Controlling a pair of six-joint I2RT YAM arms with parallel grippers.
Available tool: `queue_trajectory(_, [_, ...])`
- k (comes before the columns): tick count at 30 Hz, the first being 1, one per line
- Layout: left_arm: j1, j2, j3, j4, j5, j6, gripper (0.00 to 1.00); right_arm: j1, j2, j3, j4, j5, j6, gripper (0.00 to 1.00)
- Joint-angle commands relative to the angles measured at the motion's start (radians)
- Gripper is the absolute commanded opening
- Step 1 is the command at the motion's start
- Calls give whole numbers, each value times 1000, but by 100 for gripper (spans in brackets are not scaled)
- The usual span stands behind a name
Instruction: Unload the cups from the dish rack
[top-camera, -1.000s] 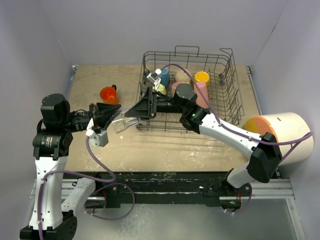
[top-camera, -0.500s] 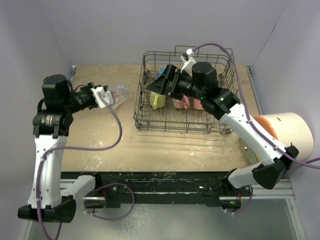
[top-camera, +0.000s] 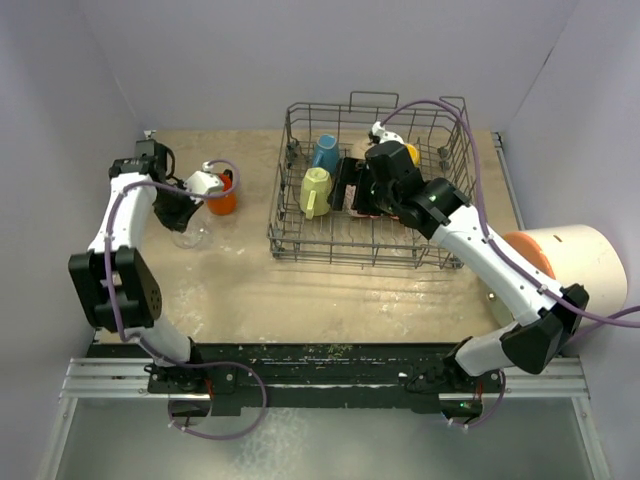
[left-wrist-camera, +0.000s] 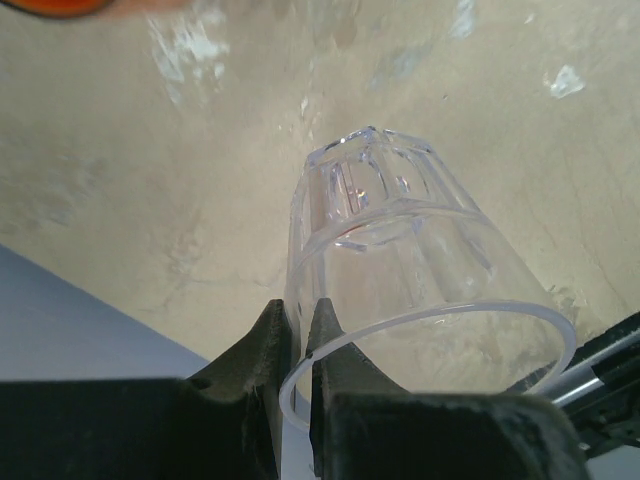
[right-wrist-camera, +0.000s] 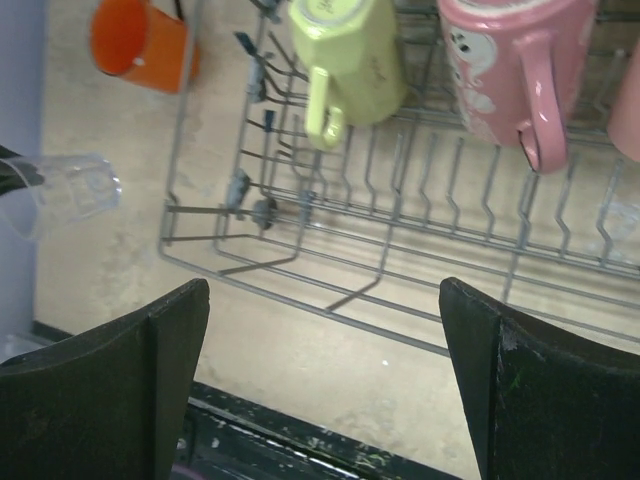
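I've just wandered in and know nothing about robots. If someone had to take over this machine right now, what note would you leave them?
Left tool: shut on the rim of the clear glass, beside the orange cup; cannot tell if the glass touches the table.
Right tool: open and empty, above the dish rack.
Done: the orange cup stands on the table outside the rack; the clear glass is out but not released.
Left: release the glass, then unload the blue cup, yellow-green mug, pink mug and yellow cup. More may be hidden.
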Motion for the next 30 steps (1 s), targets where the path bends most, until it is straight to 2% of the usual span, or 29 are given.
queue_trajectory(1, [44,140,112,-67,-72,-65,0,4,-39,-43,-3,86,-31,97])
queue_trajectory(10, [55,387,250,32,-223,-121,0,10,45,2,3,147,-36,95])
queue_trajectory(16, [72,493,378,19,-212,-150,0,67,222,115,3,212,-32,89])
queue_trajectory(19, [80,507,407,38,-207,-158,10,85,323,196,-18,257,-31,88])
queue_trajectory(21, [84,502,418,42,-198,-162,19,90,384,240,-30,287,-25,87])
queue_trajectory(22, [85,495,423,40,-185,-166,27,92,409,259,-35,302,-19,86])
queue_trajectory(23, [86,483,427,28,-163,-165,39,94,436,278,-39,314,-12,85])
queue_trajectory(24, [87,470,429,21,-148,-163,46,94,470,295,-43,325,-6,84])
queue_trajectory(25, [86,453,430,15,-133,-164,62,96,494,311,-47,335,3,82])
queue_trajectory(27, [86,410,434,-1,-101,-155,70,99,539,340,-47,351,19,80])
queue_trajectory(29, [87,354,434,-7,-82,-151,98,100,580,365,-45,355,33,78])
queue_trajectory(30, [87,324,429,-9,-68,-153,100,100,599,382,-44,361,40,77])
